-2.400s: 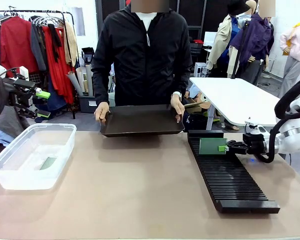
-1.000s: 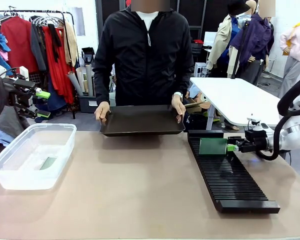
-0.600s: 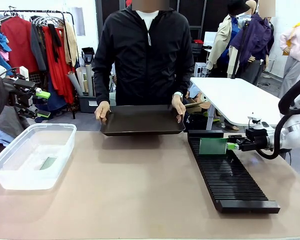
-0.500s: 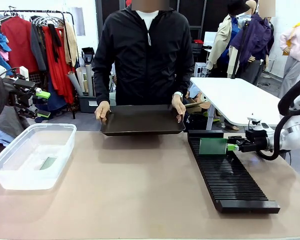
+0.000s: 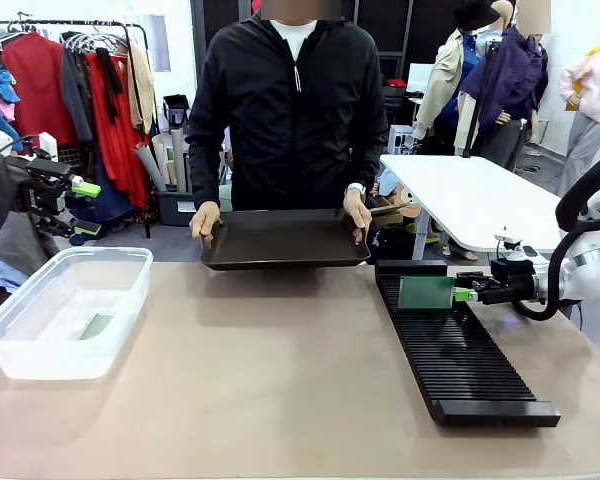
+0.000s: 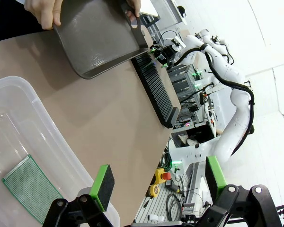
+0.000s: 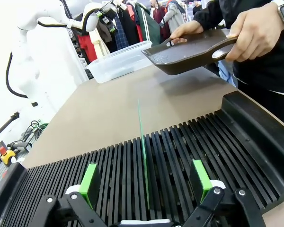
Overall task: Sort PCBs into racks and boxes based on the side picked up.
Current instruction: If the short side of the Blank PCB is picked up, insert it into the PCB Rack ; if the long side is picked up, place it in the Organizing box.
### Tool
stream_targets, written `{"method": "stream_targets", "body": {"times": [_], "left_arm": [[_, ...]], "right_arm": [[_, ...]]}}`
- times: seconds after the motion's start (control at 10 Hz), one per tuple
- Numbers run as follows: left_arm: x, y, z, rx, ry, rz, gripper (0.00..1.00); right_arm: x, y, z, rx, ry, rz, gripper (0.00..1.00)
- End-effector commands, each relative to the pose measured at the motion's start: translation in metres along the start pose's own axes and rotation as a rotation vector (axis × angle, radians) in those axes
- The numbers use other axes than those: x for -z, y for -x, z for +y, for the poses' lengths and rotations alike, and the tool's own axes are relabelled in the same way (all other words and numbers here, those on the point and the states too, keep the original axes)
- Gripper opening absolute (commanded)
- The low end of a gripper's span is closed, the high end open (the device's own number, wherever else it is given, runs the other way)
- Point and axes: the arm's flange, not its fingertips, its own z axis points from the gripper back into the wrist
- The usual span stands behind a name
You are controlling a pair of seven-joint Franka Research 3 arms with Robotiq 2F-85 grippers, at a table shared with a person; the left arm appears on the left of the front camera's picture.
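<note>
PCB [image 5: 426, 292] number one stands upright on edge in a slot near the far end of the long black rack [image 5: 460, 350], at the right of the front frame. In the right wrist view it shows edge-on as a thin green line [image 7: 143, 151] rising from the slots, midway between the right claw's [image 7: 145, 182] two green pads [image 7: 89, 184], which are spread wide and do not touch it. From the front that claw [image 5: 467, 294] sits just beside the board's right edge.

A second PCB [image 6: 32, 187] lies flat on the floor of the clear tub [image 5: 65, 310] at the left of the counter [image 5: 270, 380]. The left claw [image 6: 156, 182] hangs above the tub, spread wide and holding nothing; in the front frame it is at the upper left [image 5: 85, 208].

At the far side a person's two hands [image 5: 204, 221] hold a shallow dark tray [image 5: 283, 240] by its ends, above the counter's far edge.
</note>
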Motion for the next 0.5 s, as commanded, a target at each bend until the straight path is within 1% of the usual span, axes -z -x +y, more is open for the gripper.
{"method": "stream_targets", "body": {"times": [0.0,0.4], "left_arm": [[-0.0012,-0.0007,-0.0021,-0.001,-0.001,-0.002,1.00],[-0.0012,-0.0007,-0.0021,-0.001,-0.001,-0.002,1.00]], "right_arm": [[0.0007,-0.0040,0.0007,-0.008,-0.002,0.003,1.00],[0.0007,-0.0040,0.0007,-0.008,-0.002,0.003,1.00]]}}
